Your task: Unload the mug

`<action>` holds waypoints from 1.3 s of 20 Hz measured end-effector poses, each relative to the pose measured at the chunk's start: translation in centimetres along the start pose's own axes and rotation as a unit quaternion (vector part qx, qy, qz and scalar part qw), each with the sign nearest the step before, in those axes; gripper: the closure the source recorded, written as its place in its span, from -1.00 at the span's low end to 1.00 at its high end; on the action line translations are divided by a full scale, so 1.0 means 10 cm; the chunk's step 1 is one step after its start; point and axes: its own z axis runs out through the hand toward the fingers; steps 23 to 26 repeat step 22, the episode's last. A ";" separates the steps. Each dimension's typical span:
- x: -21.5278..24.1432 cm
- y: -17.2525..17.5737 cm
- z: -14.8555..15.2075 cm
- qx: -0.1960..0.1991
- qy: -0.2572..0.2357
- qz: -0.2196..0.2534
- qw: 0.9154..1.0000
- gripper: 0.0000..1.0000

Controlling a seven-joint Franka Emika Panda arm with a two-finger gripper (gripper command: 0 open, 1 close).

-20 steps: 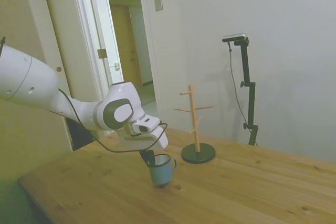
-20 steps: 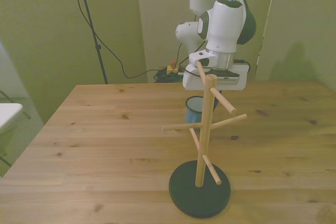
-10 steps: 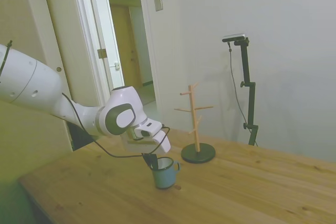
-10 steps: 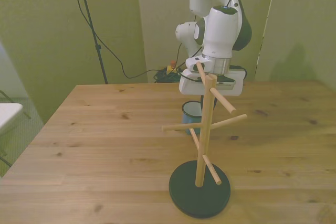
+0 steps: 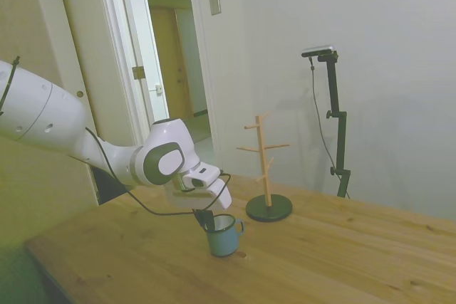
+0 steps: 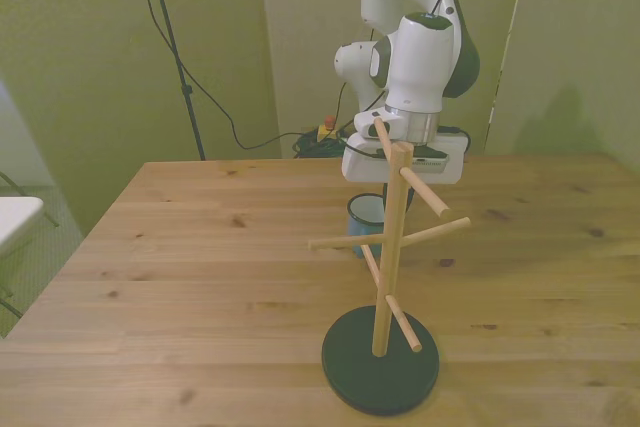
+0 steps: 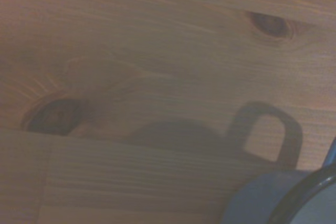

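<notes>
- One teal mug stands upright on the wooden table, near the wooden mug tree and apart from it
- The gripper sits at the mug's rim; I cannot tell whether its fingers grasp it
- The wrist view shows the mug's rim and its shadow
</notes>
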 end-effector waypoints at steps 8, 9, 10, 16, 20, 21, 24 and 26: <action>-0.05 0.08 -0.01 -0.004 -0.005 0.000 1.000 -1.00; -0.03 0.10 -0.04 -0.004 -0.004 0.001 1.000 -1.00; 0.00 0.13 -0.08 -0.003 0.000 0.003 1.000 -1.00; 0.15 0.25 -0.65 0.013 0.038 0.014 0.999 -1.00; 0.00 0.03 -0.89 0.029 0.025 -0.004 0.999 -1.00; -0.06 -0.05 -0.94 0.035 0.012 -0.015 0.999 -1.00; -0.13 -0.15 -1.00 0.039 -0.001 -0.025 0.999 -1.00; -0.13 -0.15 -1.00 0.039 -0.001 -0.025 0.999 -1.00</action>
